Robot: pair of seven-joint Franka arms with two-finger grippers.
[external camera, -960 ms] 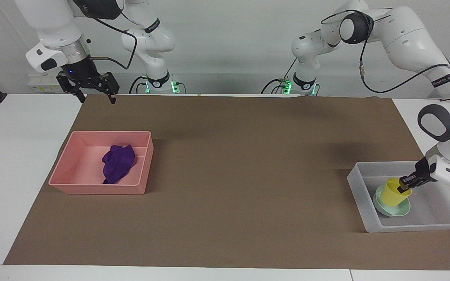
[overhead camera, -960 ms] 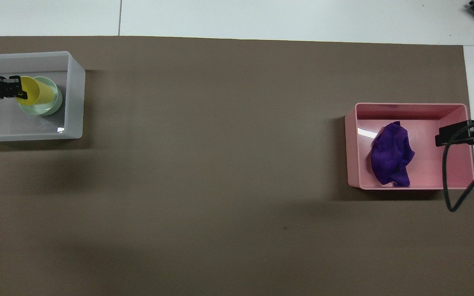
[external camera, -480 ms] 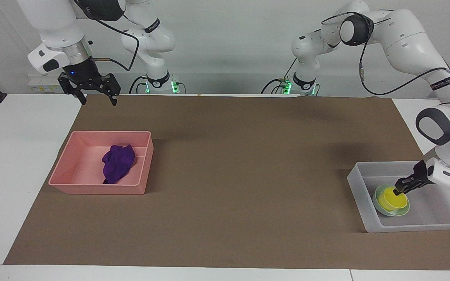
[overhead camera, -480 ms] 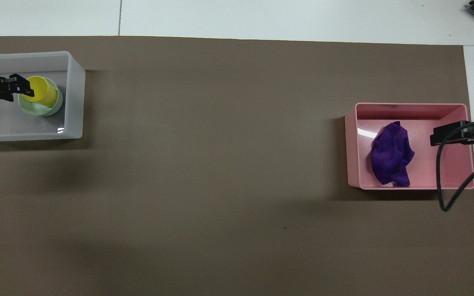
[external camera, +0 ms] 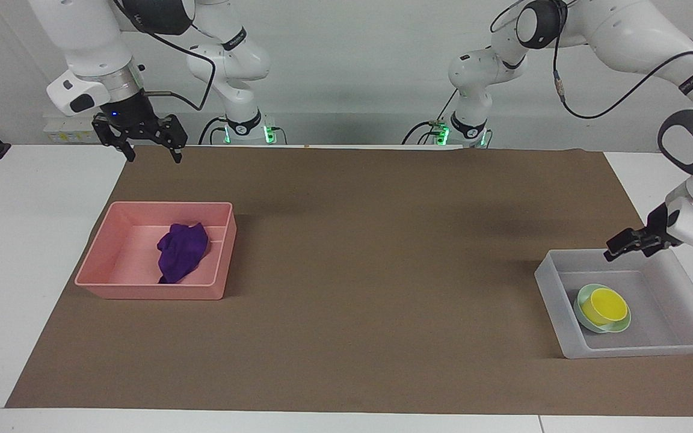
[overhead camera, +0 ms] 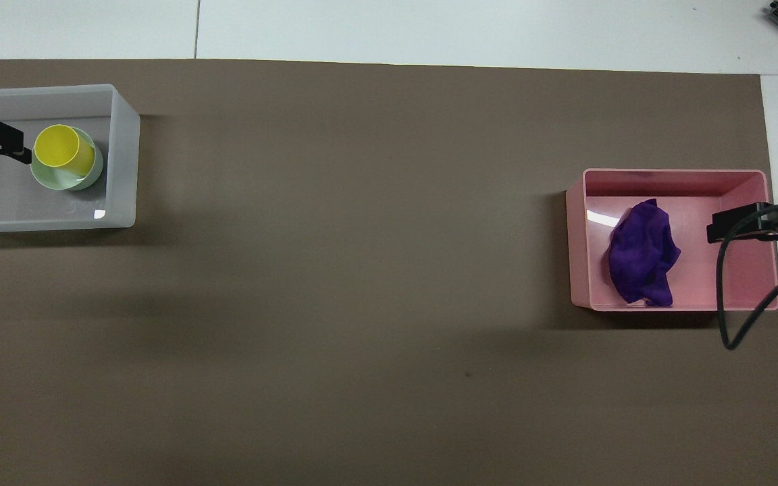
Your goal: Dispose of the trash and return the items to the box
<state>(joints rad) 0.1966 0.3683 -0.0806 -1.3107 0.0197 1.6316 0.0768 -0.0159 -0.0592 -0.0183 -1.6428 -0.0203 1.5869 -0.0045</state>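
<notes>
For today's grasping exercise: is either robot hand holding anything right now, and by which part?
Nothing is held. The left hand hangs empty above the translucent plastic bin; the right hand waits empty.

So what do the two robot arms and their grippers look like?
Both arms are glossy white with rounded links, dark grey joint caps and loose black cables. The left gripper and the right gripper are black two-finger claws; green lights glow at both bases.

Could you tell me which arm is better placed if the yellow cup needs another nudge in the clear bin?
Left. The left gripper hangs over the clear bin, beside the yellow cup in the mint bowl. The right gripper waits up by the pink tray.
</notes>
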